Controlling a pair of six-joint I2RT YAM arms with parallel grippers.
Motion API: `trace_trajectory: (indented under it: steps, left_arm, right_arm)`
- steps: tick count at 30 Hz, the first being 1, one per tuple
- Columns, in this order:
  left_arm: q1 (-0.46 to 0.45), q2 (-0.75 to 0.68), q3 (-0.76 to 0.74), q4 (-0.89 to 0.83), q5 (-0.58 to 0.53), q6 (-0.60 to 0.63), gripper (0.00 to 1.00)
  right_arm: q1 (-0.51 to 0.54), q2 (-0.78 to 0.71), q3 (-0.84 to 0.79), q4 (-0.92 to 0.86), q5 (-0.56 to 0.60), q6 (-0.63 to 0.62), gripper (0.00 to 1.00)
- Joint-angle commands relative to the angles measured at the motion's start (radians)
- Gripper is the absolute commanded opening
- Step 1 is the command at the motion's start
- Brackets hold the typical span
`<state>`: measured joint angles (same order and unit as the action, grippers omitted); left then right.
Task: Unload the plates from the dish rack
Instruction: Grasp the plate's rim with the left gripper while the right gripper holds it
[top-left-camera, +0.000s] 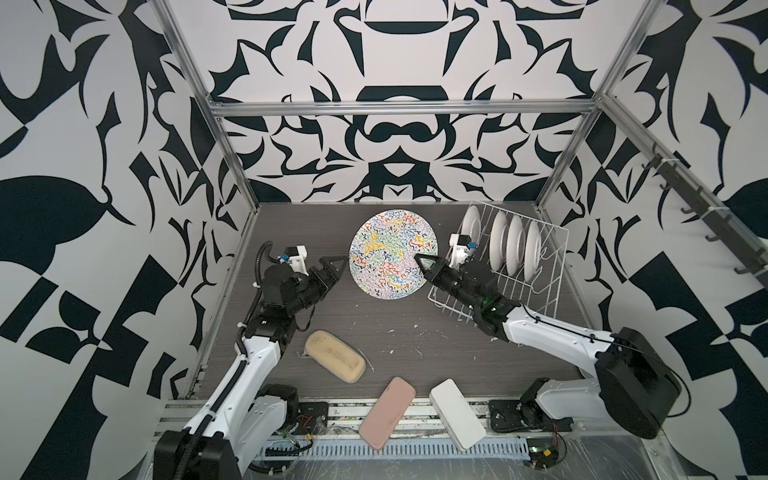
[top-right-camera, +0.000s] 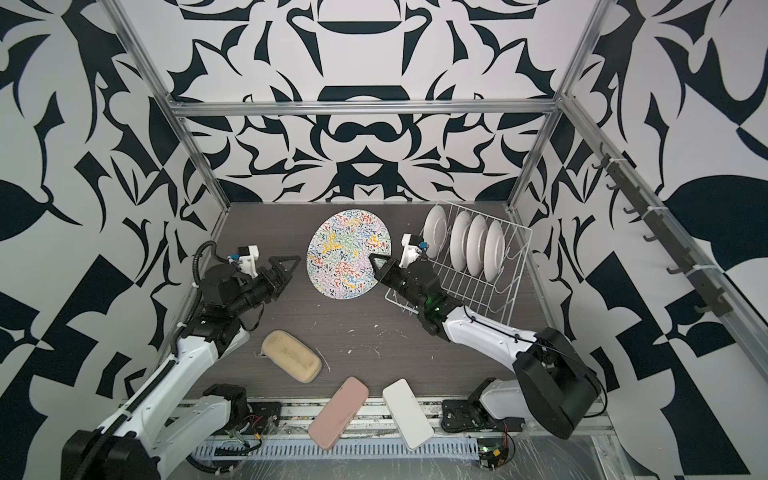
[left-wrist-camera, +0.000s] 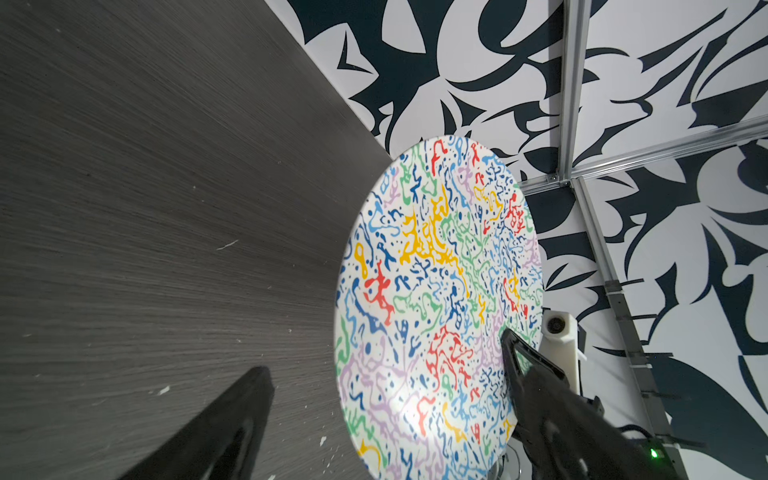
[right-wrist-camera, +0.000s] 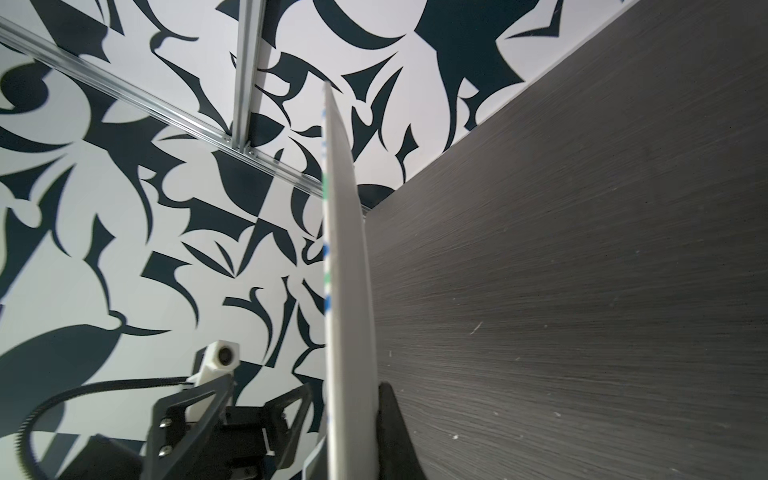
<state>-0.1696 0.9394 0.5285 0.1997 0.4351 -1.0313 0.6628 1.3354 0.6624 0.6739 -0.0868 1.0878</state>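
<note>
In both top views the right gripper (top-left-camera: 422, 261) is clamped on the right edge of the squiggle-printed plate (top-left-camera: 392, 253), which is held tilted between the arms. The left gripper (top-left-camera: 334, 269) gapes wide just beside the plate's left edge. Four white-backed plates (top-right-camera: 478, 245) stand upright in the dish rack (top-right-camera: 517, 257) at the far right corner. The table (top-left-camera: 395, 332) in front has a tan oblong item on it.

In the left wrist view the plate's printed face (left-wrist-camera: 436, 291) is near the middle of the frame, with open tabletop beside it.

In the right wrist view the plate is edge-on (right-wrist-camera: 347, 270), with one finger (right-wrist-camera: 390, 428) against its white back.

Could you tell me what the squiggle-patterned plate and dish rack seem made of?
The squiggle-patterned plate looks like glazed ceramic: a glossy highlight on its printed face. The dish rack is likely coated metal wire: thin white rods in a grid.
</note>
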Motion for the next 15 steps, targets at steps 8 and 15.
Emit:
trace_trajectory:
  steps: [8,15]
  left_arm:
    - [0.0,0.02,-0.042,0.128,0.031,-0.074,0.96]
    - [-0.002,0.021,-0.037,0.139,0.04,-0.076,0.86]
  right_arm:
    - [-0.002,0.104,0.04,0.377,-0.137,0.194,0.0]
    - [-0.02,0.266,0.09,0.59,-0.231,0.336,0.0]
